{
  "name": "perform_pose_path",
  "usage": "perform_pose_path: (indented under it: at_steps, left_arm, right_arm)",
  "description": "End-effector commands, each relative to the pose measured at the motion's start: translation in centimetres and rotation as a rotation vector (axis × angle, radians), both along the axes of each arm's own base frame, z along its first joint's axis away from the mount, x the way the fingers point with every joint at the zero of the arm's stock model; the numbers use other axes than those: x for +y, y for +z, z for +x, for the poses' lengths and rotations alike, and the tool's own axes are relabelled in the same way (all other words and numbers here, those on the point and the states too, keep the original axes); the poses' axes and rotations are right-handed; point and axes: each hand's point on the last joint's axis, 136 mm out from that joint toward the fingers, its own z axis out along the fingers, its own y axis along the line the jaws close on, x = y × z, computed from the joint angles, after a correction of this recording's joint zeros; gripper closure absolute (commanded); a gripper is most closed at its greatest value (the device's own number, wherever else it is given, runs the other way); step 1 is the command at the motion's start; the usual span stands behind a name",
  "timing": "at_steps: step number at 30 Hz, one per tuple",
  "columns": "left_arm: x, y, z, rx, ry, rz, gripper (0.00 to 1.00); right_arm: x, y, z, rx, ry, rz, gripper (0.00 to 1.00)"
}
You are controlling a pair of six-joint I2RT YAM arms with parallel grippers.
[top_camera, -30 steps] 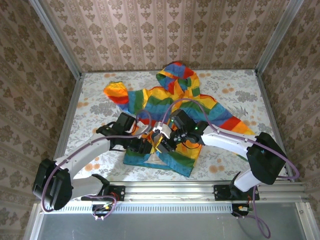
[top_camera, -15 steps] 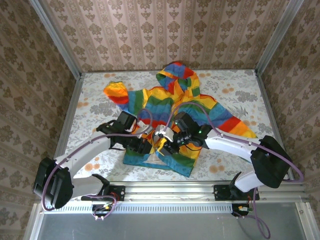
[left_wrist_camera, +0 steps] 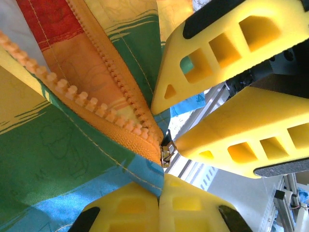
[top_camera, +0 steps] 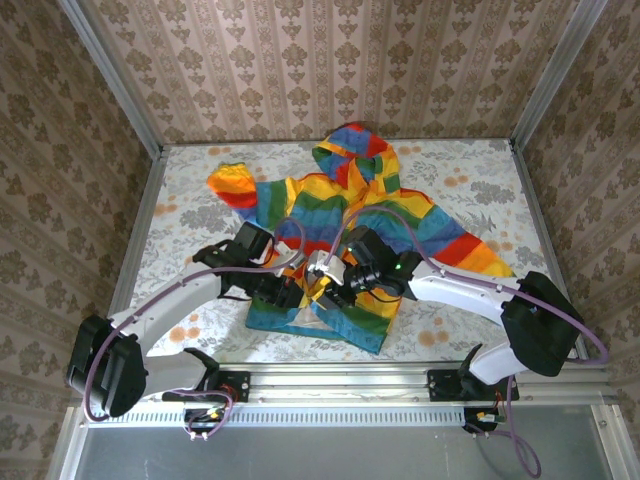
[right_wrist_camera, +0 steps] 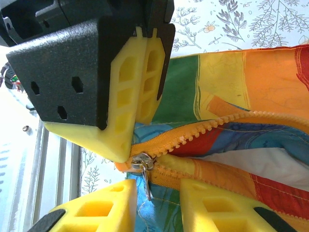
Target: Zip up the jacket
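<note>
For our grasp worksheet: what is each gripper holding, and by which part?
Left gripper pinches the jacket at its bottom hem, beside the zipper slider. Right gripper holds nothing; it stands open astride that slider.

Rainbow-striped fabric jacket [right_wrist_camera: 227, 82] lies on the floral-printed table cover [right_wrist_camera: 231, 24]. Its orange toothed zipper [right_wrist_camera: 207, 126] stands parted beyond the metal slider [right_wrist_camera: 140, 162]. Left gripper [right_wrist_camera: 123, 145], yellow fingers pressed together, touches the zipper's joined end. Right gripper [right_wrist_camera: 157, 193] has its fingers parted, with the pull tab between them.
</note>
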Motion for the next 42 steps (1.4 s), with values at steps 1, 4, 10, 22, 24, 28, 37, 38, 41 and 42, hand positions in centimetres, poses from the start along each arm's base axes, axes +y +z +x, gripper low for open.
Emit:
perform_pose_path:
  at_steps: [1, 4, 10, 22, 24, 28, 37, 38, 41, 42]
  left_arm:
    - [-0.4, 1.1, 0.0, -0.017, -0.034, -0.026, 1.0]
    - [-0.4, 1.0, -0.1, -0.014, -0.035, -0.025, 1.0]
    - [-0.4, 1.0, 0.0, -0.013, -0.034, -0.021, 1.0]
    - [-0.3, 0.7, -0.2, 0.003, -0.03, -0.016, 1.0]
    - [-0.4, 0.8, -0.3, 0.007, -0.034, -0.019, 1.0]
    - [-0.3, 0.8, -0.3, 0.017, -0.033, -0.014, 1.0]
    - [-0.4, 1.0, -0.7, 0.032, -0.037, -0.018, 1.0]
    - [-0.4, 1.1, -0.7, 0.033, -0.04, -0.023, 1.0]
    - [-0.6, 1.3, -0.8, 0.037, -0.047, -0.034, 1.0]
    - [-0.6, 1.2, -0.7, 0.038, -0.046, -0.033, 1.0]
  right_arm:
    - [0.7, 0.4, 0.1, -0.025, 0.016, 0.003, 0.7]
    - [1.0, 0.4, -0.1, -0.026, 0.024, 0.001, 0.7]
    - [1.3, 0.5, 0.4, -0.031, 0.0, -0.009, 0.84]
    - [-0.4, 0.5, 2.3, -0.041, -0.151, -0.118, 1.0]
    - [-0.6, 0.4, 2.8, -0.048, -0.181, -0.131, 1.0]
    - [-0.9, 0.1, 3.4, -0.035, -0.221, -0.164, 1.0]
    - [-1.8, -0.8, 3.5, -0.088, -0.201, -0.207, 1.0]
    - [-1.7, -0.6, 3.3, -0.103, -0.177, -0.194, 1.0]
    - [-1.6, 0.2, 2.0, -0.14, -0.09, -0.152, 1.0]
    - [-1.6, 0.4, 1.6, -0.153, -0.063, -0.14, 1.0]
